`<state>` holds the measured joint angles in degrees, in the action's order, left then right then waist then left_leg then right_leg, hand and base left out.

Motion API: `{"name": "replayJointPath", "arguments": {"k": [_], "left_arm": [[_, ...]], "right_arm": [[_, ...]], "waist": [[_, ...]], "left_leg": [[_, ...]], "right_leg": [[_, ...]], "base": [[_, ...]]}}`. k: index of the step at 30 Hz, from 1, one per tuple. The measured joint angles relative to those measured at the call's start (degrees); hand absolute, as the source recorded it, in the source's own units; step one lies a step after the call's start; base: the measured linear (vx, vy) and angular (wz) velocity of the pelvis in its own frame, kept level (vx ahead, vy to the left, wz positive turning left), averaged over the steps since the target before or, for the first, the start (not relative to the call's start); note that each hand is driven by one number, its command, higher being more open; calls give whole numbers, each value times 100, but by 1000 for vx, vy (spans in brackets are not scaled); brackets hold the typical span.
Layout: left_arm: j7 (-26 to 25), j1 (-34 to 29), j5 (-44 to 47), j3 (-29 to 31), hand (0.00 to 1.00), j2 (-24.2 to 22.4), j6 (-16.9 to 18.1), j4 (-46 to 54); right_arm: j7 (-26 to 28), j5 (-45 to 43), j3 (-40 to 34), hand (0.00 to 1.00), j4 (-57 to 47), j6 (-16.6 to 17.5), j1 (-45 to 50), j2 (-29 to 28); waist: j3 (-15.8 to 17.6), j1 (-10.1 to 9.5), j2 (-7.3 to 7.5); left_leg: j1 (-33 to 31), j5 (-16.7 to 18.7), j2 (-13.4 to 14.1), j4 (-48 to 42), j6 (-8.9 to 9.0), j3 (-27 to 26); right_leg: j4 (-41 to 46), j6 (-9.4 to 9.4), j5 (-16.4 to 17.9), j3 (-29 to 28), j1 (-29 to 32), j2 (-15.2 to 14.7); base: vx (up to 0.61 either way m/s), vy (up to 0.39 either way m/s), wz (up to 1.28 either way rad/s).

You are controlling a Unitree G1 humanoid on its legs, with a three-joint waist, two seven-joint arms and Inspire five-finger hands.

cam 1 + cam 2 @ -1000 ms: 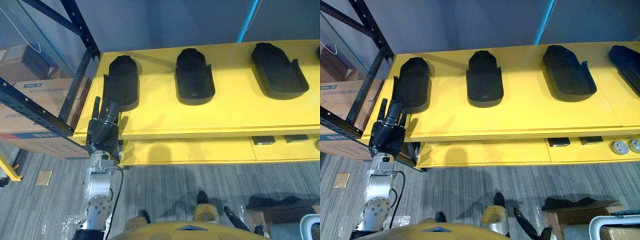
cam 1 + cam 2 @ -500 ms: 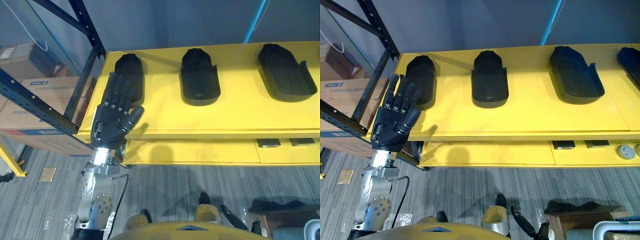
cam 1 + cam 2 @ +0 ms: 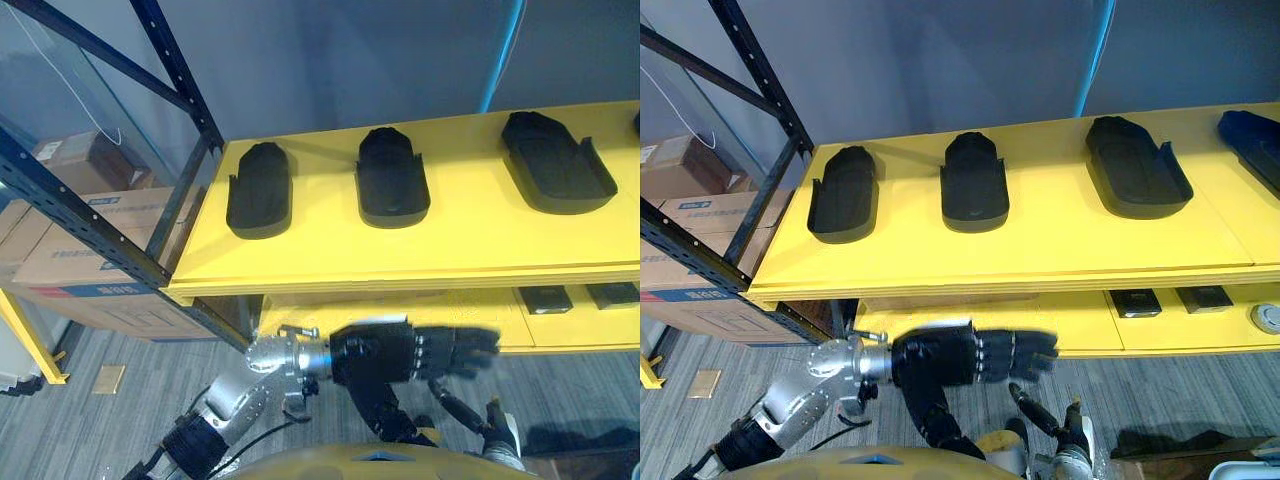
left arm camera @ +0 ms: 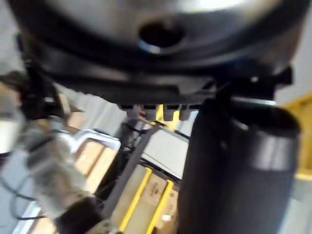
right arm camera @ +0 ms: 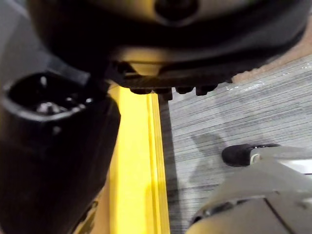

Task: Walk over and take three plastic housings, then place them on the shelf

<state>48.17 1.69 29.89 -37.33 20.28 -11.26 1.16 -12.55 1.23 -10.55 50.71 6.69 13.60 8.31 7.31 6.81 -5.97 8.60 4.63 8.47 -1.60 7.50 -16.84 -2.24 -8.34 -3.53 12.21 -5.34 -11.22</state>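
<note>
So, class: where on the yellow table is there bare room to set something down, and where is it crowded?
Bare: the front strip of the yellow table, between the housings and the front edge; also the gap between the middle housing and the right housing. Crowded: the back row.

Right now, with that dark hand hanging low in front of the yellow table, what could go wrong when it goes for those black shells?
Two risks, I think. The left hand, open and empty, sits below the yellow table's front edge; lifting straight up could knock that edge. The nearest black plastic housing lies by the table's left end, close to the dark blue metal rack post; a wide reach might clip it.
</note>
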Motion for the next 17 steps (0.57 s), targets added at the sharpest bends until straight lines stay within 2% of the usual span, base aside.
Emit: {"name": "replayJointPath", "arguments": {"k": [2, 7, 9, 13, 16, 17], "left_arm": [[-591, -188, -150, 25, 100, -12, -278, -600], [-1755, -746, -585, 655, 100, -318, -352, -1894], [-2398, -1039, -598, 1307, 100, -503, -190, -2656], [-2736, -1211, -648, 2040, 100, -634, 102, -3570], [-2958, -1365, -974, 2636, 100, -813, 597, -4239], [-3169, -1361, -858, 2883, 100, -937, 711, -4431]], "right_arm": [[20, -174, 11, 100, 133, -105, -65, 4], [35, -213, 10, 100, 238, -140, -98, 3], [85, -214, 0, 100, 237, -143, -106, 3], [262, -389, -38, 100, 240, -318, -113, 7], [729, -877, -149, 100, 412, -741, -222, -8], [953, -1033, -254, 100, 530, -930, -251, -33]], "waist": [[-8, 4, 48], [13, -29, 135], [37, -51, 199], [49, -179, 247], [33, -231, 321], [45, -302, 353]], "left_leg": [[8, -9, -3, 8, -1, 5], [101, -9, -17, 11, -2, 34], [134, -14, -25, 4, -8, 91], [197, -22, -12, 2, -5, 128], [237, -33, 7, 1, 8, 165], [310, -34, 15, 5, 9, 164]], "right_leg": [[0, -3, -2, 4, -4, -2], [-16, -14, -6, 18, -117, -14], [-71, -30, -16, 102, -209, -21], [-97, -33, -17, 162, -320, -13], [-106, -33, -18, 207, -395, 2], [-115, -33, -18, 210, -474, 12]], "base": [[-7, -2, 2], [-2, 0, 1], [-31, -2, 13], [-29, -6, 8], [-15, -5, 5], [0, 0, 0]]}}
